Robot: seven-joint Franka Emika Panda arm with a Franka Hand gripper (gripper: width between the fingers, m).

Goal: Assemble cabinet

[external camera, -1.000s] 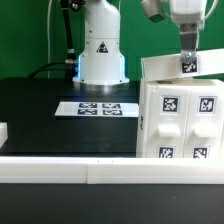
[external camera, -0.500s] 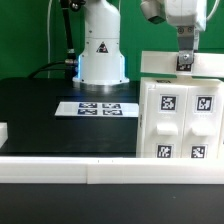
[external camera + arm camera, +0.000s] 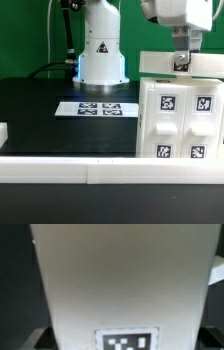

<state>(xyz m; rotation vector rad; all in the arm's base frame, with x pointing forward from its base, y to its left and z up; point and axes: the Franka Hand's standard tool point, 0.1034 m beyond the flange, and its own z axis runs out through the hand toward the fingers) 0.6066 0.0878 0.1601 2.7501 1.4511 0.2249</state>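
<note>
Right of the marker board (image 3: 100,108) in the exterior view: the cabinet (image 3: 180,125) stands on the black table (image 3: 40,110), tagged panelled face to camera.
Gripper (image 3: 181,63) sits at cabinet's upper back edge, farther from the board. Fingers straddle white tagged surface (image 3: 120,280), pinching it.

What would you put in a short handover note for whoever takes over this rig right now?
gripper: shut on a white panel, one finger on each side of it.
cabinet: stands at the exterior view's right on the black table, tagged face toward the camera.
marker board: flat, mid-table.
Done: panel held level along the cabinet's top, at the back.
Left: probably seat it, then release. Whether it is seated cannot be told.
</note>
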